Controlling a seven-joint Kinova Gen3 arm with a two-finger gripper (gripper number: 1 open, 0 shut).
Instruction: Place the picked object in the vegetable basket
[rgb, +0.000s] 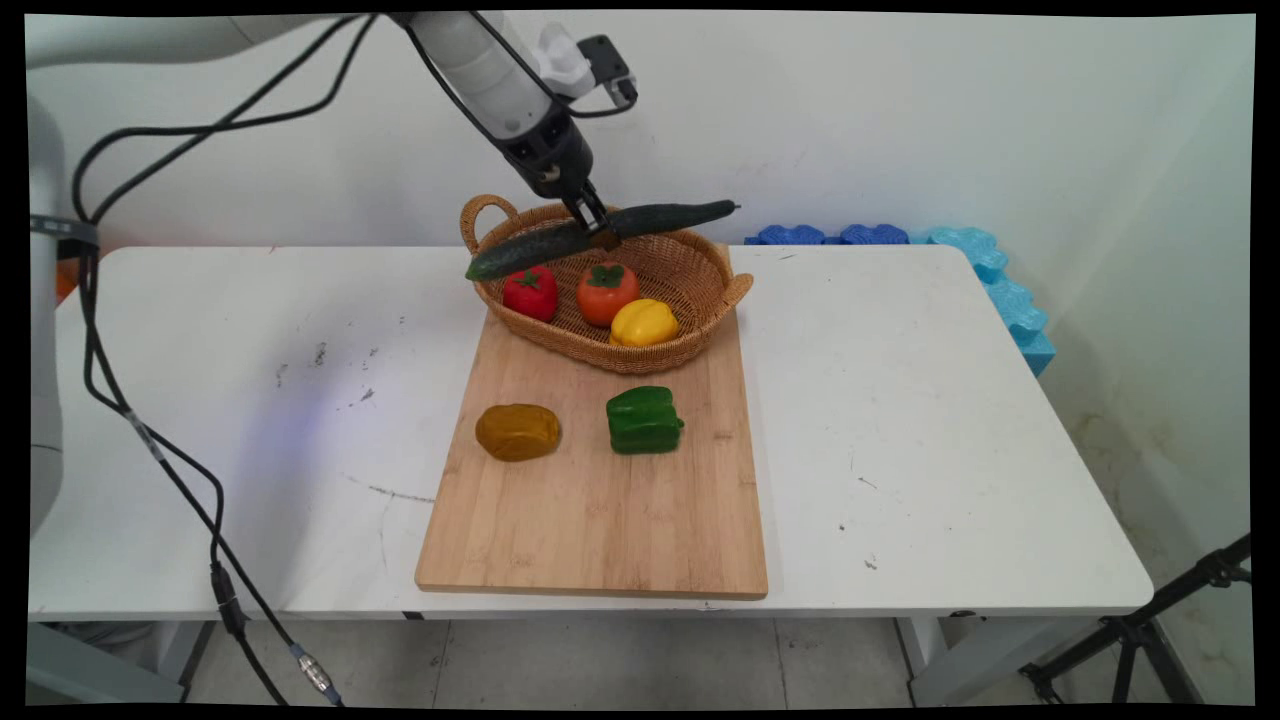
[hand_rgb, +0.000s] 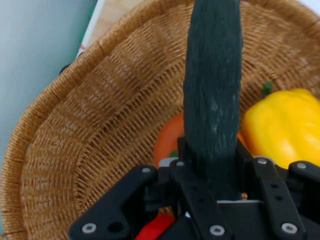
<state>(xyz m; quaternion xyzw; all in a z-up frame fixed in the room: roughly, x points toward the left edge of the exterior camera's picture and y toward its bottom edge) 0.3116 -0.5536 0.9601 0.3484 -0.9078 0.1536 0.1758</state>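
1. The black two-finger gripper (rgb: 592, 216) is clenched around the middle of a long dark green cucumber (rgb: 540, 247), holding it in the air over the oval woven wicker basket (rgb: 700, 330).
2. The cucumber slants, its left end lower and nearer, its right end higher, above the basket's far rim.
3. Inside the basket lie a red bell pepper, an orange persimmon (rgb: 606, 291) and a yellow bell pepper (rgb: 644, 323).
4. The basket sits on the far end of a pale wooden cutting board (rgb: 600, 520) on the white table (rgb: 900, 420).
5. Nearer on the board rest a brown potato (rgb: 517, 431) at left and a green bell pepper (rgb: 643, 420) at right, apart.
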